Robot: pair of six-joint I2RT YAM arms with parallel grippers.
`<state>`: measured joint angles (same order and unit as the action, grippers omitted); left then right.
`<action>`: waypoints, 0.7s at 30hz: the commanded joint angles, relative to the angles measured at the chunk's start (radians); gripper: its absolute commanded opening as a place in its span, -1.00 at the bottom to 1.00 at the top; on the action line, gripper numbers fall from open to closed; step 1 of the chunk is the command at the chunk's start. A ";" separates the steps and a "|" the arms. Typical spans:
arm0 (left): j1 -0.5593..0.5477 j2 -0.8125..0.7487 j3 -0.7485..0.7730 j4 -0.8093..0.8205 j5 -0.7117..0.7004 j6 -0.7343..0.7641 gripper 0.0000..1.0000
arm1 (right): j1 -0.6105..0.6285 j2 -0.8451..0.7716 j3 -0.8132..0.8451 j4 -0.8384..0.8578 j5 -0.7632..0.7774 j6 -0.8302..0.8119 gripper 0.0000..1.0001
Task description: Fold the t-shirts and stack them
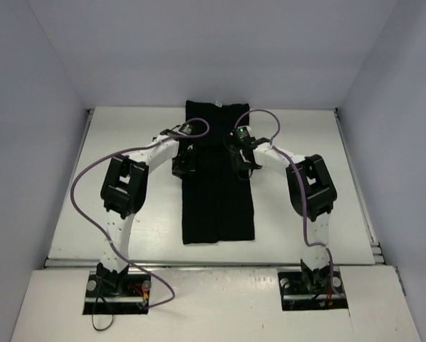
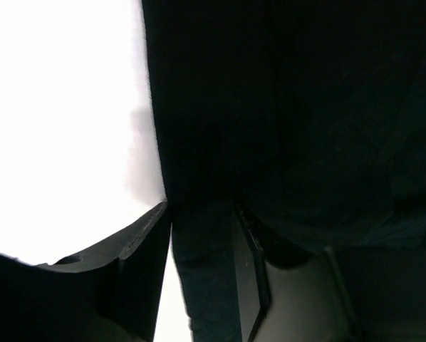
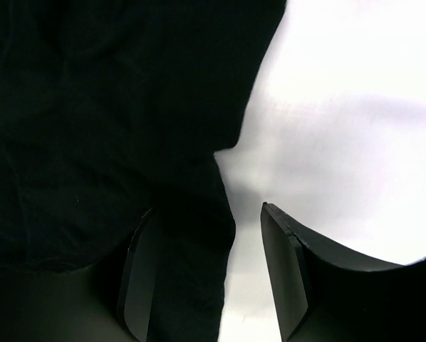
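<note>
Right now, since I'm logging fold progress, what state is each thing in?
t-shirt: folded into a long narrow strip, lying flat on the table.
left tool: narrow gap filled by the shirt's left edge; cannot tell if it is clamped.
right tool: open, with the shirt's right edge between its fingers, not clamped.

- The t-shirt (image 1: 219, 199) lies on the middle of the desk (image 1: 348, 214), stretching from far edge toward near edge.
- The left pincer (image 1: 181, 169) sits at the t-shirt's left edge, with cloth between its fingers.
- The right pincer (image 1: 240, 167) sits opposite, straddling the t-shirt's right edge.
</note>
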<state>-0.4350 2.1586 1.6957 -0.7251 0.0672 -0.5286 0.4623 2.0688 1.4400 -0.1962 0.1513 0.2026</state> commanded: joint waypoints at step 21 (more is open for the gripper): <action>-0.205 -0.743 -0.759 0.132 0.170 -0.272 0.28 | 0.120 -0.786 -0.667 -0.037 -0.109 0.405 0.14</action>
<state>-0.6018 1.4531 1.0176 -0.6614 0.2197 -0.6800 0.5045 1.3302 0.8401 -0.2209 0.0758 0.4906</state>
